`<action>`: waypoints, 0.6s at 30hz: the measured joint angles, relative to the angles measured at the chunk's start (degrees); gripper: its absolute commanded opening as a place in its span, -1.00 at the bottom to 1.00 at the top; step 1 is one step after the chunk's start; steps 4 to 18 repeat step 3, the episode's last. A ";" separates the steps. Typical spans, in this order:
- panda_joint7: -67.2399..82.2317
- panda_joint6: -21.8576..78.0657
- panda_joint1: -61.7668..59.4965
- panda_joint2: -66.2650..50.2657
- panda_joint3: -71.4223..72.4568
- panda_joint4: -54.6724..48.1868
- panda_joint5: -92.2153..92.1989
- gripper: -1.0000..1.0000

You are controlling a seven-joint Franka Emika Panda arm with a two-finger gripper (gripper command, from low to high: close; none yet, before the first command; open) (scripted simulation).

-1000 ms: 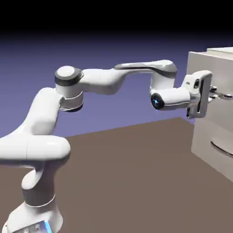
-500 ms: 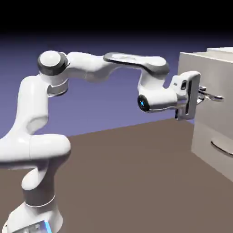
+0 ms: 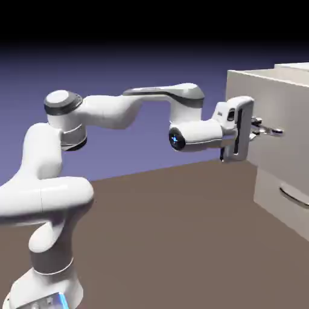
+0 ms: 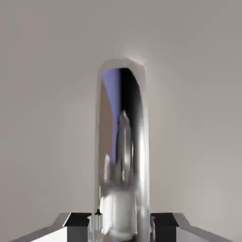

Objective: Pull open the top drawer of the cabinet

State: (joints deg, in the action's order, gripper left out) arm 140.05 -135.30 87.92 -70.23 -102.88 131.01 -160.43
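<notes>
The gripper (image 3: 256,134) was closed on the handle (image 4: 124,156) of the top drawer (image 3: 274,121), which stood out from the cabinet (image 3: 280,208) beside the brown surface (image 3: 145,241), before a blue-violet backdrop (image 3: 151,66). The drawer front faced the arm; the handle's long axis ran level along it.

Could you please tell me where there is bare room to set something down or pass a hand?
The brown surface looks bare between the robot's base and the cabinet. It is crowded where the gripper closes on the top drawer's handle, close against the drawer front.
</notes>
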 measured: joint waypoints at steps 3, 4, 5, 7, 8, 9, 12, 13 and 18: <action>0.23 0.36 1.84 -0.20 -0.95 2.04 0.30 1.00; 0.23 0.36 1.84 -0.20 -0.95 2.04 0.30 1.00; 0.23 0.36 1.84 -0.20 -0.95 2.04 0.30 1.00; 0.23 0.36 1.84 -0.20 -0.95 2.04 0.30 1.00; 0.23 0.36 1.84 -0.20 -0.95 2.04 0.30 1.00; 0.23 0.36 1.84 -0.20 -0.95 2.04 0.30 1.00; 0.23 0.36 1.84 -0.20 -0.95 2.04 0.30 1.00; 0.23 0.36 1.84 -0.20 -0.95 2.04 0.30 1.00; 0.23 0.36 1.84 -0.20 -0.95 2.04 0.30 1.00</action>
